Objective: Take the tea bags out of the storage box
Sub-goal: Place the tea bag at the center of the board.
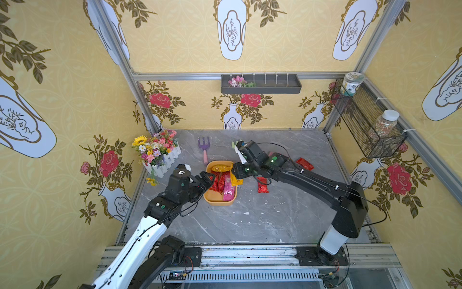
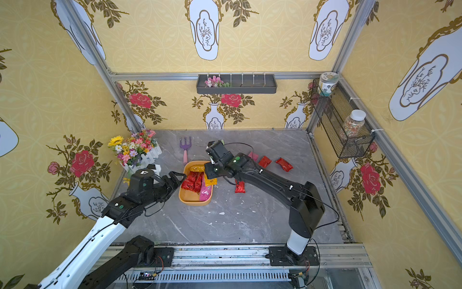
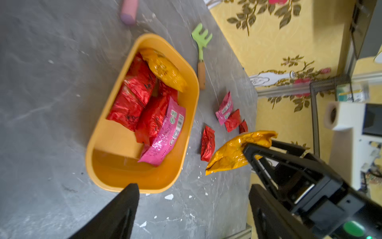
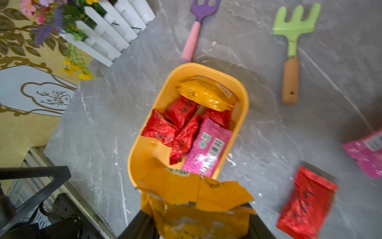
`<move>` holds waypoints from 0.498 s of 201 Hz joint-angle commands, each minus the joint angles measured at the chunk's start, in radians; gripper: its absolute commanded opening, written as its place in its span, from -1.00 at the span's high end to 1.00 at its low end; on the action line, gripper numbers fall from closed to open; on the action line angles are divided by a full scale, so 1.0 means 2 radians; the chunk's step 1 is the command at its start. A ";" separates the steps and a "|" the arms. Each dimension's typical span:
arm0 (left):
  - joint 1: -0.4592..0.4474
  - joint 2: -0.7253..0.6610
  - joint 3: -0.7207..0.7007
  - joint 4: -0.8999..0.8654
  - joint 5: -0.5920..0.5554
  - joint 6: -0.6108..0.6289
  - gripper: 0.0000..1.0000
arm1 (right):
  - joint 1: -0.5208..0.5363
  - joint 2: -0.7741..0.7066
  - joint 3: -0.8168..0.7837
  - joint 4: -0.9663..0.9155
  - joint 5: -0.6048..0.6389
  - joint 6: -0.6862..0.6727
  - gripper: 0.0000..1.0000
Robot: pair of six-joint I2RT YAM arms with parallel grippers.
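The yellow-orange storage box [image 1: 217,201] [image 2: 192,201] [image 3: 186,128] [image 4: 132,161] sits mid-table. It holds several red tea bags [image 1: 217,182] [image 4: 163,128], a pink one [image 1: 228,191] [image 4: 206,149] and a golden-orange one [image 1: 221,168] [image 4: 206,95]. My right gripper [image 4: 198,219] [image 3: 251,148] is shut on another golden-orange tea bag [image 1: 236,180] [image 2: 209,180] [image 3: 229,155] [image 4: 196,192], held above the box's right rim. My left gripper [image 1: 208,179] [image 2: 178,176] [image 3: 193,187] stands open at the box's left side, with nothing between its fingers. Red tea bags [image 1: 262,185] [image 2: 283,164] and a pink one [image 2: 253,155] lie on the table to the right.
A purple rake [image 1: 204,147] and a green rake [image 4: 293,31] lie behind the box. A flower planter [image 1: 160,152] stands at the back left. A grey wall tray [image 1: 261,83] and a wire basket [image 1: 365,120] with jars hang on the walls.
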 commanded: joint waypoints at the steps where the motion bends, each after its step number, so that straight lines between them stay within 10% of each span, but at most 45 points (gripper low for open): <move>1: -0.060 0.042 0.000 0.068 -0.050 -0.022 -0.78 | -0.042 -0.042 -0.043 -0.027 -0.002 -0.010 -0.10; 100: -0.167 0.208 0.048 0.160 -0.058 -0.027 -0.78 | -0.213 -0.024 -0.142 -0.061 -0.045 -0.054 -0.02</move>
